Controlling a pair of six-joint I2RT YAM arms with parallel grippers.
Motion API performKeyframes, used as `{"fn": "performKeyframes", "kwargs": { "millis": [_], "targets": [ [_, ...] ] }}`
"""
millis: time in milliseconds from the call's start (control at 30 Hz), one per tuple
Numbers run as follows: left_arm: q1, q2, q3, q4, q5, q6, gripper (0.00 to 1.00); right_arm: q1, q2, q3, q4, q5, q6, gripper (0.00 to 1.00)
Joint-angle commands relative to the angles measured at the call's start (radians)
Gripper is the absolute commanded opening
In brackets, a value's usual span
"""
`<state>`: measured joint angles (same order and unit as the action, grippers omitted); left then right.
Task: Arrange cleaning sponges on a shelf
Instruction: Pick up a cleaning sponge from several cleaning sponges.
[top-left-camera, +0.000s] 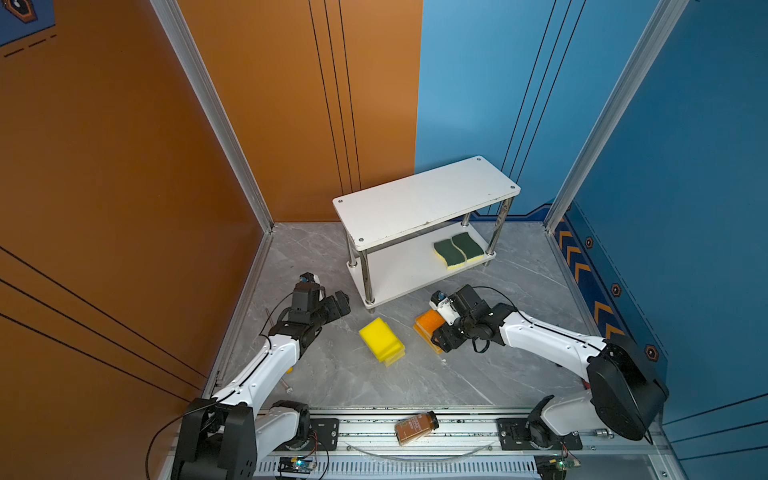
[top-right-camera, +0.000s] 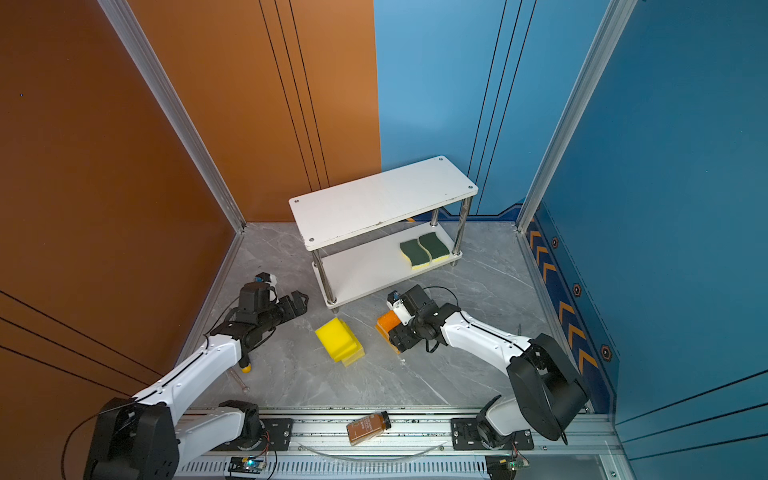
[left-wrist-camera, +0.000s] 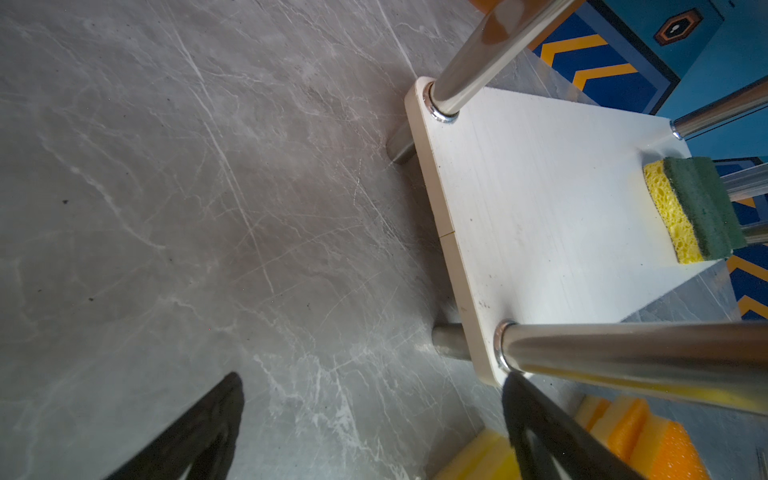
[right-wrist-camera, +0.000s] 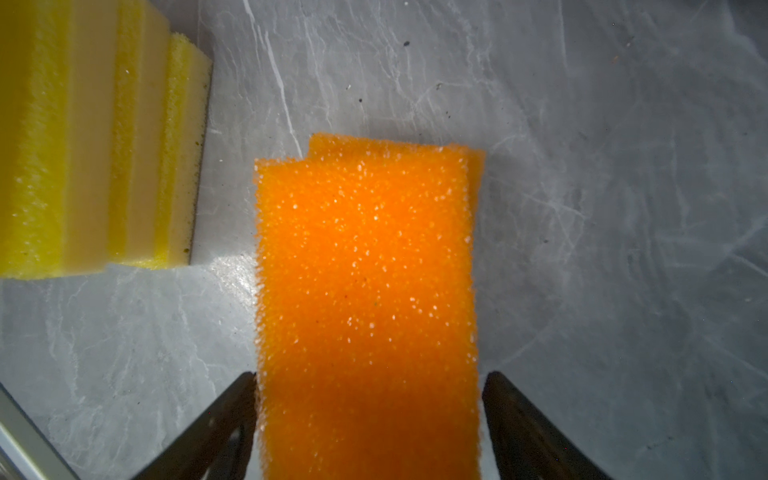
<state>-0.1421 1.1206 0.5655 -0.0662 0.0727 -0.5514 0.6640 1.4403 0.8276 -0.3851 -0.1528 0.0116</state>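
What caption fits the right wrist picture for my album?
Open right gripper straddles the top orange sponge near stacked yellow sponges.

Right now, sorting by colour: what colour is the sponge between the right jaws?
Bright orange foam sponge; clearest in right wrist view.

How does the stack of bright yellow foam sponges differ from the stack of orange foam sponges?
The stack of bright yellow foam sponges looks taller than the stack of orange foam sponges. The yellow stack stands free; the right hand has its fingers on either side of the orange stack. Both rest on the grey marbled table, off the white two-tier shelf.
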Motion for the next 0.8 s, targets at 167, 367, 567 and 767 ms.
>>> {"fn": "performKeyframes", "kwargs": {
  "millis": [167, 367, 567, 767],
  "targets": [
    [0.001, -0.002, -0.008, 0.002, 0.012, -0.009, 0.98, 0.005, 0.003, 0.027, -0.039, 0.013, -0.013, 0.8],
    [0.002, -0.002, -0.009, 0.0, 0.012, -0.007, 0.98, 0.005, 0.002, 0.028, -0.043, 0.024, -0.013, 0.74],
    [0.003, -0.002, -0.009, 0.001, 0.013, -0.006, 0.98, 0.002, -0.015, 0.027, -0.043, 0.024, -0.012, 0.65],
    [0.004, -0.005, -0.012, 0.002, 0.011, -0.006, 0.98, -0.013, -0.044, 0.029, -0.04, 0.009, -0.012, 0.61]
  ]
}}
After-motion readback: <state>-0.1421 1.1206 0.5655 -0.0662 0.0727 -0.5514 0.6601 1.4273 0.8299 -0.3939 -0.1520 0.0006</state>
